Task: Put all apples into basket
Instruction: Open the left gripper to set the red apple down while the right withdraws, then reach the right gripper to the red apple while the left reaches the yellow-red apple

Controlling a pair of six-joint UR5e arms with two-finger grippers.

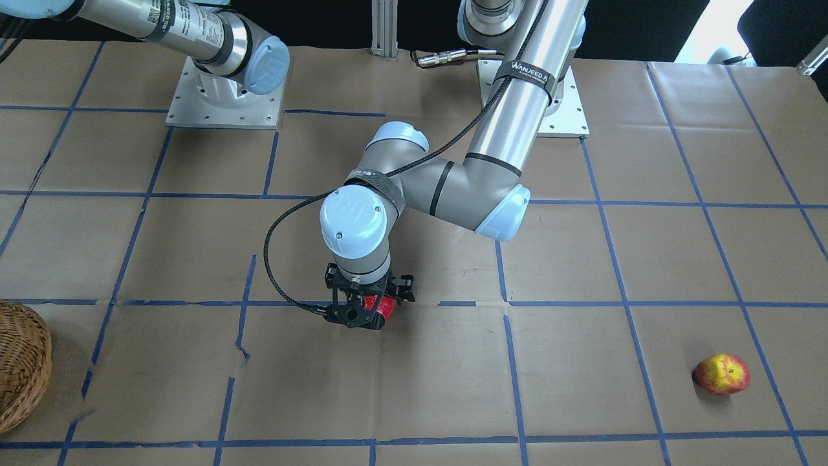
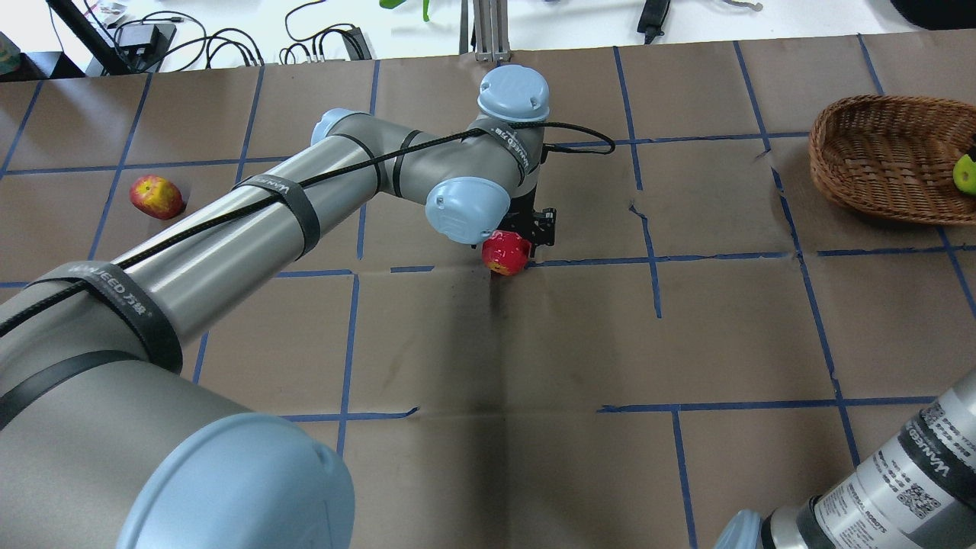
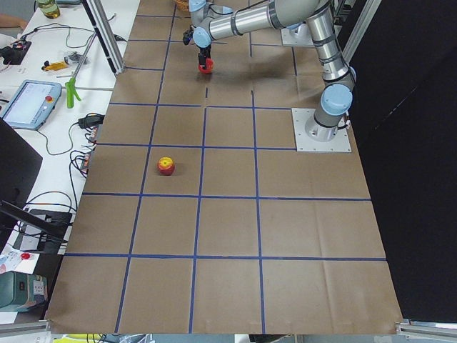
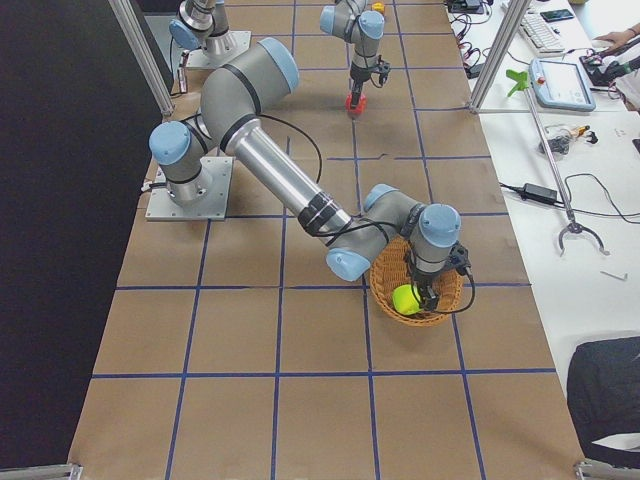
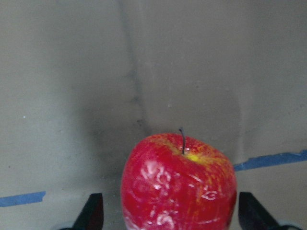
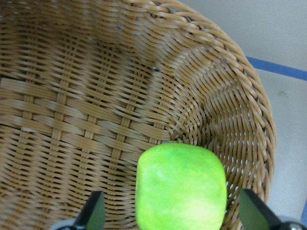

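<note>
I saw L jaws spread wide either side of the red apple (image 5: 178, 184), which sat on the tabletop (image 1: 388, 388), not clamped. R jaws were likewise wide over the green apple (image 6: 181, 189) inside the basket (image 6: 72, 96). The blushed apple (image 1: 722, 374) lay well apart.

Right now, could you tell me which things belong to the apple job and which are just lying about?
Job: red apple, green apple, blushed apple, basket.
Lying about: pendant and adapter, both off on the side bench.
</note>
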